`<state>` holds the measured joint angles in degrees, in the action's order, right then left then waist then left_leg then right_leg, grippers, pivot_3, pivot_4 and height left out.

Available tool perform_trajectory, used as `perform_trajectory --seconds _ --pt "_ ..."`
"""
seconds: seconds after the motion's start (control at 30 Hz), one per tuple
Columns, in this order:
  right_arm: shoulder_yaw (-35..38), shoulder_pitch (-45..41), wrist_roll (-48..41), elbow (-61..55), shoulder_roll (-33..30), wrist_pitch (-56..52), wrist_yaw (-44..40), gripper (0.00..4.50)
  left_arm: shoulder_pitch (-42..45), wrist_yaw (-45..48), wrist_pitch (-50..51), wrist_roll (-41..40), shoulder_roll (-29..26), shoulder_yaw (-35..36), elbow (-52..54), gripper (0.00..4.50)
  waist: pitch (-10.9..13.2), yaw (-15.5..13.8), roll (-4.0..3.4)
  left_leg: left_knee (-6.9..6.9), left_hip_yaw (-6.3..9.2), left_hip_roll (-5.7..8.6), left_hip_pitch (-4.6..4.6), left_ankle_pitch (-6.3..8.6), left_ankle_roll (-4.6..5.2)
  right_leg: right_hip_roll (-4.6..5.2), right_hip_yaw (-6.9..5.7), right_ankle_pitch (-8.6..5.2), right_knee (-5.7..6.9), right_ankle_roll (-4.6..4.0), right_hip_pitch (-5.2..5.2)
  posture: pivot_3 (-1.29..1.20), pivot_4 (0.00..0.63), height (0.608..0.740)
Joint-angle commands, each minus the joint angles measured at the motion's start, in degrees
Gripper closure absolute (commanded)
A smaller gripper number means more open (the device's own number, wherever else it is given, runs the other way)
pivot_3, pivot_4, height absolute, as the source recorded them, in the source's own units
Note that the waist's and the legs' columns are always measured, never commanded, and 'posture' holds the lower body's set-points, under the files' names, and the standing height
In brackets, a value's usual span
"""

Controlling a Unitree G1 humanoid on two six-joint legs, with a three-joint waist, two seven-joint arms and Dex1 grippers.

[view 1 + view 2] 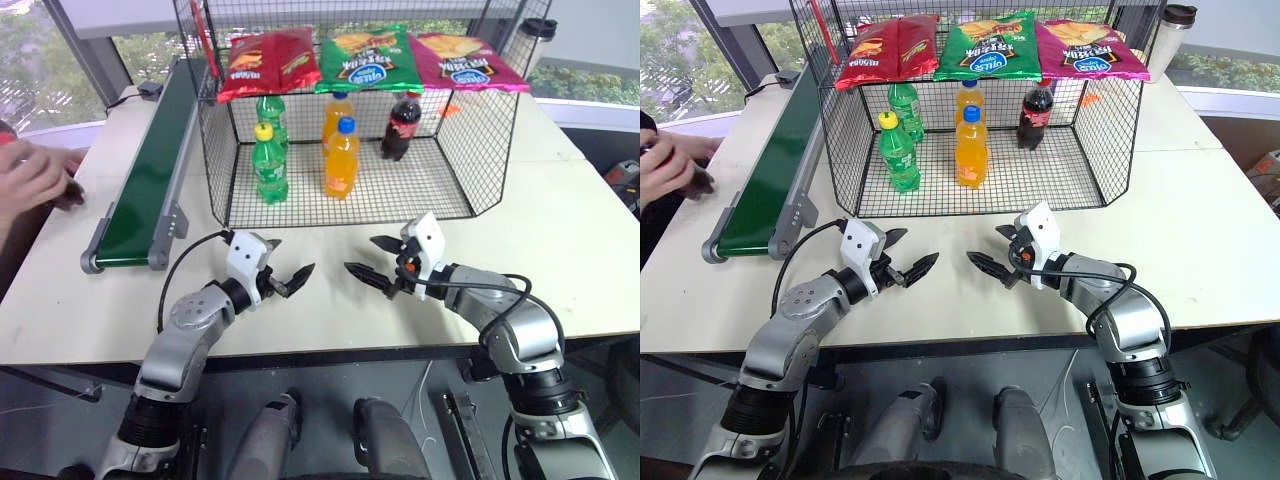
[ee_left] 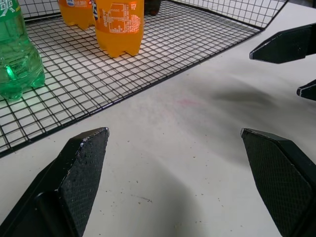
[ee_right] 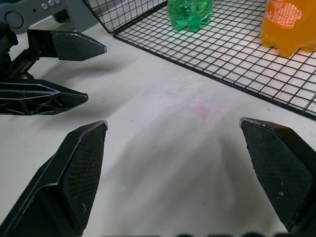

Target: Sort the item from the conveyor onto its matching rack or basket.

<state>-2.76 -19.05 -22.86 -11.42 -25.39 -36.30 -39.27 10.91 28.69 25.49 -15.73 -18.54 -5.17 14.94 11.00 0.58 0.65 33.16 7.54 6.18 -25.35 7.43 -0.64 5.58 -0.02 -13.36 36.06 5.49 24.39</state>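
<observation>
A cola bottle (image 1: pixel 403 125) with a red cap and red label stands inside the black wire-mesh cage (image 1: pixel 214 150), at the back right. The dark green conveyor (image 1: pixel 150 170) runs along the table's left side and its belt carries nothing that I can see. Both grippers hover low over the white table in front of the cage, facing each other. My left gripper (image 1: pixel 292 258) is open and holds nothing, and so does my right gripper (image 1: pixel 360 254). In the left wrist view the open fingers (image 2: pixel 84 168) frame bare tabletop; the right wrist view shows its fingers (image 3: pixel 74 168) likewise.
Green soda bottles (image 1: pixel 268 160) and orange soda bottles (image 1: pixel 342 155) stand in the cage. Three chip bags lie on its mesh top: red (image 1: pixel 268 62), green (image 1: pixel 365 58) and magenta (image 1: pixel 470 60). A person's hand (image 1: pixel 30 180) rests at the table's left edge near the conveyor.
</observation>
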Motion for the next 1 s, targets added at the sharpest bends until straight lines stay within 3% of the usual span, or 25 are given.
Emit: perform_trajectory --seconds 0.03,1.0 --pt "0.7 -1.1 -0.8 -1.9 -0.2 0.6 -0.4 0.06 0.0 0.1 -1.6 -0.7 0.2 1.2 2.5 0.0 0.0 0.0 0.0 0.0 0.0 0.0 0.0 0.0 0.0 0.0 0.0 0.0 0.0 0.0 0.0 0.0 0.15 0.738" --pt "0.3 -1.9 -0.4 -1.7 -0.2 1.2 -0.8 0.06 0.4 -1.3 0.0 0.2 0.0 0.3 3.1 0.0 0.0 0.0 0.0 0.0 0.0 0.0 0.0 0.0 0.0 0.0 0.0 0.0 0.0 0.0 0.0 0.0 0.15 0.738"
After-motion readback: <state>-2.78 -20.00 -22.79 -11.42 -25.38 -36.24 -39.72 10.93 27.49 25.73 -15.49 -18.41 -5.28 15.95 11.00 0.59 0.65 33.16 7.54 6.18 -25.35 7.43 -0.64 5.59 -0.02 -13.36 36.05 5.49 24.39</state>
